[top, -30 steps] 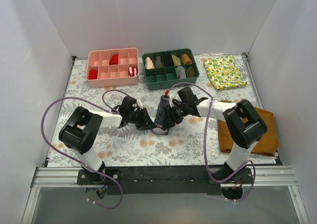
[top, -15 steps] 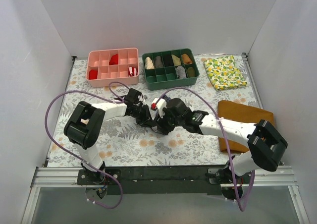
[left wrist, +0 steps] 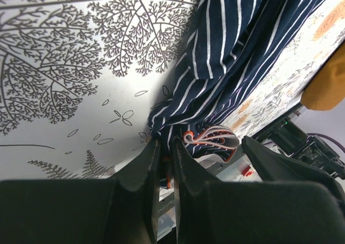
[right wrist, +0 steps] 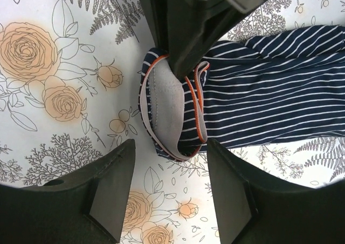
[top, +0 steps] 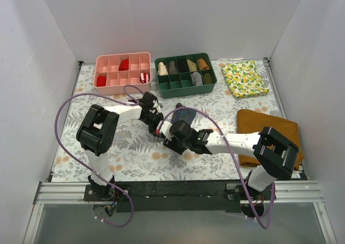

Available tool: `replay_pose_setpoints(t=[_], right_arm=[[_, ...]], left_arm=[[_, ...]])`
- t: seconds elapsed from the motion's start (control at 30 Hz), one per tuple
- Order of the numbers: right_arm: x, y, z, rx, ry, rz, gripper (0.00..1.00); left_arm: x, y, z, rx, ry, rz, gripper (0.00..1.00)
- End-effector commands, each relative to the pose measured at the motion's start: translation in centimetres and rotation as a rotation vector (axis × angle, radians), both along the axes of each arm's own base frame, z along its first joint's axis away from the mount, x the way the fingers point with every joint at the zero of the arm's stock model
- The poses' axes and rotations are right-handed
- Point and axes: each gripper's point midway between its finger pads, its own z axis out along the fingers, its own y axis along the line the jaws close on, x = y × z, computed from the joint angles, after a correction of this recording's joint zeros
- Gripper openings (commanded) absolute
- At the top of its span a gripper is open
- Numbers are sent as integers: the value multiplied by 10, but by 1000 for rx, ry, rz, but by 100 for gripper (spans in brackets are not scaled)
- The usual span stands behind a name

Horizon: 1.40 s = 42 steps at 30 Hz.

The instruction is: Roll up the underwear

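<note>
The underwear (right wrist: pixel 269 93), navy with thin stripes, lies folded into a long narrow band on the floral mat. It also shows in the top view (top: pixel 184 116). Its grey, orange-trimmed waistband end (right wrist: pixel 164 101) curls up. My left gripper (left wrist: pixel 164 144) is shut on that end's edge, and its fingers (right wrist: pixel 183 33) reach in from the top of the right wrist view. My right gripper (right wrist: pixel 170 147) hangs open just over the waistband end with one finger on each side, touching nothing. In the top view both grippers meet mid-table, left gripper (top: pixel 156 125) and right gripper (top: pixel 171 133).
A pink tray (top: pixel 123 69) and a green tray (top: pixel 185 74) with rolled items stand at the back. A lemon-print cloth (top: pixel 245 78) lies at the back right. A mustard cloth (top: pixel 253 122) lies at the right, under my right arm.
My right gripper has turned nearly on the spot and its jaws have widened. The left gripper has shifted slightly back, still pinching the waistband. The underwear still lies about where it did on the mat.
</note>
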Motion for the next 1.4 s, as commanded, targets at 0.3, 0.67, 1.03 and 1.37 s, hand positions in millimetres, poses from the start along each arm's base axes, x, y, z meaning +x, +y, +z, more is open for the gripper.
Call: replay_pose_setpoints(t=[0.3,0.67,1.03,1.37], right_arm=[[13,15,0,-55,-141,16,64],[23,7,-31,-120,-146,-41,63],[2,-20,-56,-105,7,-78,27],[-27,-14,-69,1,308,0,12]], left_arm=[[-7,14,-26,100,47,-42,0],[-10,12,-26,84,55,-60,0],[-7,15,-27,87,44,-57,0],[9,15,-11,54,-38,-22,9]])
